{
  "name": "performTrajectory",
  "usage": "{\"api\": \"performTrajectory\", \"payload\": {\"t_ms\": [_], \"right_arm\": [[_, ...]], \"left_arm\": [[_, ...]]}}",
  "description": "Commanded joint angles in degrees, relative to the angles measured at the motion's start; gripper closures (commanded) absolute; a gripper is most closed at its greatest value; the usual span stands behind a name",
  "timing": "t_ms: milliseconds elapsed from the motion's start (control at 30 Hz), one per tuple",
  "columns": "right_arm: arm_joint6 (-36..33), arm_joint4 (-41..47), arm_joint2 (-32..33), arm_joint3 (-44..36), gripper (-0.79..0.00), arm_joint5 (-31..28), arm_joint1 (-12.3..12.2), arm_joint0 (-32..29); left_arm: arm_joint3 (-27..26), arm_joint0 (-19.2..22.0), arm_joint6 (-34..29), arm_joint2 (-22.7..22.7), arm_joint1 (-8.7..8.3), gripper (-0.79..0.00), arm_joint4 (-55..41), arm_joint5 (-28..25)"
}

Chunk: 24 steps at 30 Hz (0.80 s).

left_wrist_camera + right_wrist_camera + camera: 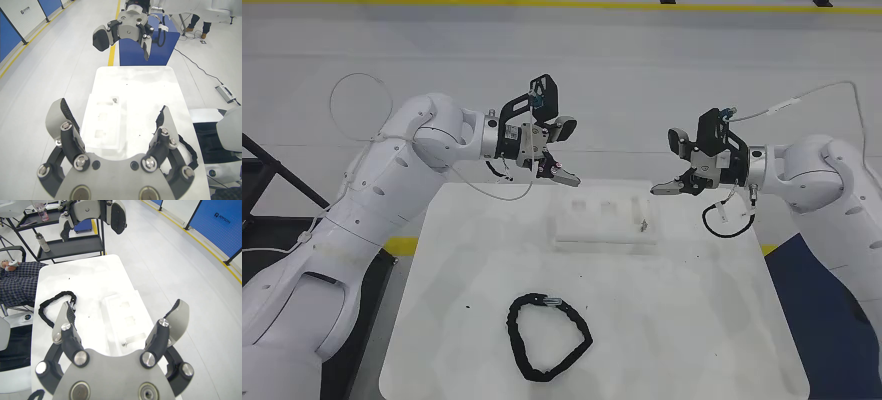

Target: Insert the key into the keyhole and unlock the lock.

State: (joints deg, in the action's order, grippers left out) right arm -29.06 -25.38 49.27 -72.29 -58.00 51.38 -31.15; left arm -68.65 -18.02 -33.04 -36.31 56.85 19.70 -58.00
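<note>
Nothing of the task looks done yet. The key (642, 225) lies in the right-end recess of the tray (582, 235), a white foam block sitting midway along the table's (692, 320) far edge. The lock (549, 337), a black sleeved chain closed into a loop, rests on the table between the tray and the near edge, well apart from the key. Its metal barrel faces the tray, though the keyhole itself is too small to make out.

The left gripper (566, 155) hangs above the far edge, just left of the tray, jaws spread wide and empty. The right gripper (670, 163) hangs above the far edge to the right of the tray, also wide and empty, and is nearer to the key.

Every step seems to remain: lifting the key out of its recess, steadying the lock's barrel, lining up and inserting the key, then turning it until the chain releases. The small, flat key sitting low in the foam will likely be the fiddly first grasp.
</note>
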Motion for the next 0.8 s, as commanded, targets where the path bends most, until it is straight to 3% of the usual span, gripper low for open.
{"api": "performTrajectory", "payload": {"t_ms": [0, 433, 633, 767], "right_arm": [[0.0, 0.0, 0.0, 0.0, -0.785, 0.0, 0.0, 0.0], [0.1, -0.1, 0.0, 0.1, -0.785, 0.6, 0.0, -0.2], [0.2, -1.9, -1.1, -0.2, -0.785, 8.4, 0.6, -2.3], [-3.4, -3.1, -2.7, 0.9, -0.785, 15.4, 1.1, -3.1]], "left_arm": [[0.0, 0.0, 0.0, 0.0, 0.0, -0.785, 0.0, 0.0], [0.0, 0.0, 0.0, 0.0, 0.0, -0.785, 0.0, 0.0], [0.0, 0.0, 0.0, 0.0, 0.0, -0.785, 0.0, 0.0], [0.0, 0.0, 0.0, 0.0, 0.0, -0.785, 0.0, 0.0]]}}
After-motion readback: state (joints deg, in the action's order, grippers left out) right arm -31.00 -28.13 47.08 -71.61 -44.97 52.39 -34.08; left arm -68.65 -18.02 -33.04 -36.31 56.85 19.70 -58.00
